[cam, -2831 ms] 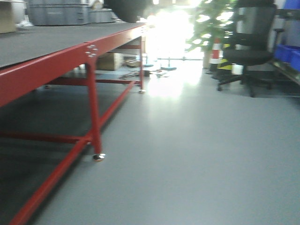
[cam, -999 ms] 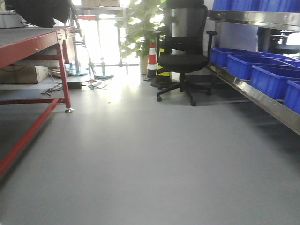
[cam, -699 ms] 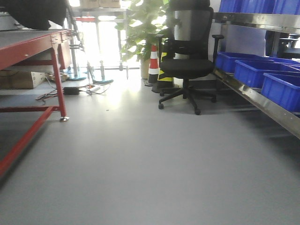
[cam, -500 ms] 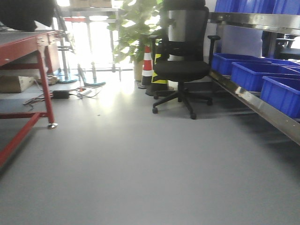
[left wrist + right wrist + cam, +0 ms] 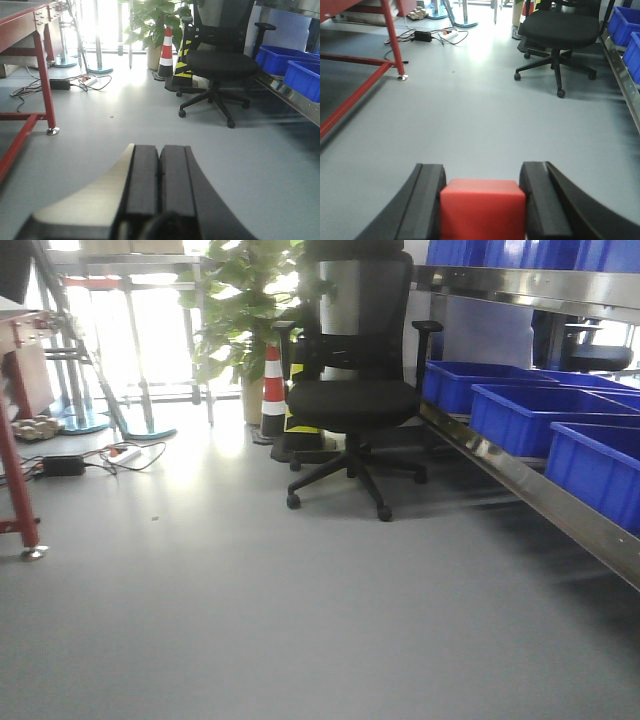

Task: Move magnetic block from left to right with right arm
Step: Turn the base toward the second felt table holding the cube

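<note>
The magnetic block (image 5: 483, 207), a plain red cube, sits clamped between the two black fingers of my right gripper (image 5: 483, 172) at the bottom of the right wrist view, held above the grey floor. In the left wrist view my left gripper (image 5: 159, 150) is shut, its two black pads pressed together with nothing between them. Neither gripper nor the block shows in the front view.
A black office chair (image 5: 352, 390) stands ahead, with a traffic cone (image 5: 271, 390) and a potted plant (image 5: 235, 310) behind it. Blue bins (image 5: 520, 415) line a steel shelf at right. The red table leg (image 5: 15, 490) is at the left edge; cables (image 5: 120, 455) lie on the floor.
The front view has swung to the right: the red table has slid out to the left edge, and the chair and blue bins have come closer and more central.
</note>
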`<control>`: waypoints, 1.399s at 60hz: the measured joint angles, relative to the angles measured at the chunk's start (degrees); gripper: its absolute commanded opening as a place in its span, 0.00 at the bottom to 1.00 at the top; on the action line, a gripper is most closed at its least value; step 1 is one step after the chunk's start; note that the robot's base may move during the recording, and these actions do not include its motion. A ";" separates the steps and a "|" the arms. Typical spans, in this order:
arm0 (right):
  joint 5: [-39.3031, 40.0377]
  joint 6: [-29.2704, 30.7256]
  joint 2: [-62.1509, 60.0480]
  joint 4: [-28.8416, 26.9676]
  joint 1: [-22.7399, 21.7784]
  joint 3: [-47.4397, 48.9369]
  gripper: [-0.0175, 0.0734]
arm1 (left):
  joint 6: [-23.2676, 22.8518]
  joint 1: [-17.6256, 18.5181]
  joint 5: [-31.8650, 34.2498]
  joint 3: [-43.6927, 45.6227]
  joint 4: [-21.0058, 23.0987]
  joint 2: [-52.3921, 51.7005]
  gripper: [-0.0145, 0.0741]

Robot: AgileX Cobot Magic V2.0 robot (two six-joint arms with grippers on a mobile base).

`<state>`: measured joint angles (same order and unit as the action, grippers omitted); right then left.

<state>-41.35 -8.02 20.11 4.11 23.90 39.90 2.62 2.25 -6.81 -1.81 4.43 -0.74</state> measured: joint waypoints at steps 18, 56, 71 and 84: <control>0.00 0.00 0.00 0.00 0.00 0.00 0.44 | 0.00 0.00 0.00 0.00 0.00 0.00 0.03; 0.00 0.00 0.00 0.00 0.00 0.00 0.44 | 0.00 0.00 0.00 0.00 0.00 0.00 0.03; 0.00 0.05 0.00 0.00 0.00 0.00 0.44 | 0.00 0.00 0.00 0.00 0.00 0.00 0.03; 0.00 0.05 0.00 0.00 0.00 -0.10 0.44 | 0.00 0.00 0.00 0.00 0.00 0.00 0.03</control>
<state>-41.35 -7.97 20.11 4.11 23.90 39.80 2.62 2.25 -6.81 -1.81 4.43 -0.74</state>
